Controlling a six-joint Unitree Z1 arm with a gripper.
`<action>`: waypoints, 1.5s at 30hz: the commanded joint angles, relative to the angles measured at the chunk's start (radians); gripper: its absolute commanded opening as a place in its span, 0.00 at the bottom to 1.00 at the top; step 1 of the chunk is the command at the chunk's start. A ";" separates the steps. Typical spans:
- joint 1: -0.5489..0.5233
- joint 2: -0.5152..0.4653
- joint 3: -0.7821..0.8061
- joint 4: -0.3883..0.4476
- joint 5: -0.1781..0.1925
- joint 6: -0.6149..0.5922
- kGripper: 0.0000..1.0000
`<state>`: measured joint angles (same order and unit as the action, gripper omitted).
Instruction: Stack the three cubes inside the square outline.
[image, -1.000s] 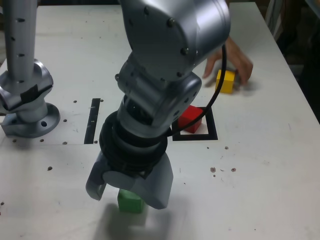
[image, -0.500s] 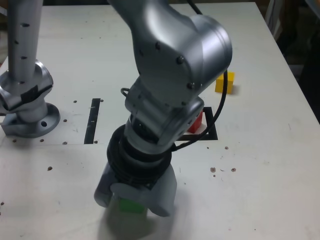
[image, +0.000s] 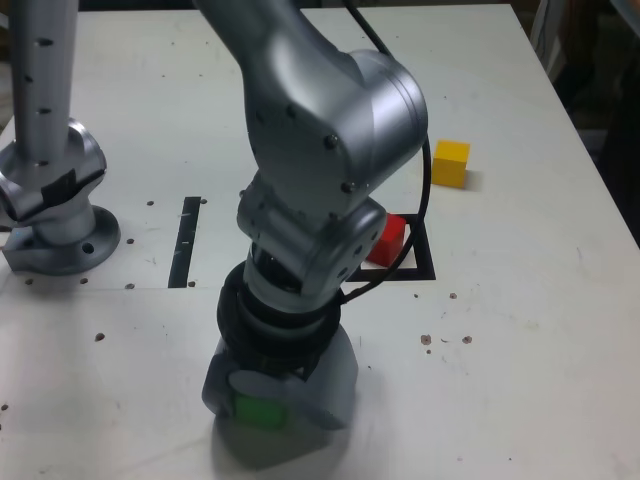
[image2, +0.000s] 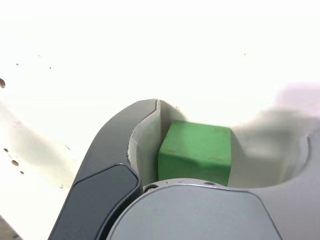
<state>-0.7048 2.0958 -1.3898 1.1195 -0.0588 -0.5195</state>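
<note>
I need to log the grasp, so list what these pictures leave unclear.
- Tool contact with the green cube: exterior view, the tool's body covers it; wrist view shows one side only.
- Red cube and square outline: exterior view, arm hides part.
- Yellow cube: absent from wrist view.

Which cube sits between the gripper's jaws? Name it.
The green cube: it sits between the jaws of the gripper. The red cube lies in the square outline, and the yellow cube sits apart on the table.
</note>
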 joint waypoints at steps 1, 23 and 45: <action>0.006 -0.008 0.006 -0.001 0.006 -0.015 0.70; 0.013 -0.004 -0.001 -0.016 0.019 -0.016 0.10; 0.058 -0.073 -0.112 0.137 0.069 0.095 0.10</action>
<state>-0.6569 2.0465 -1.4901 1.2347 0.0041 -0.4336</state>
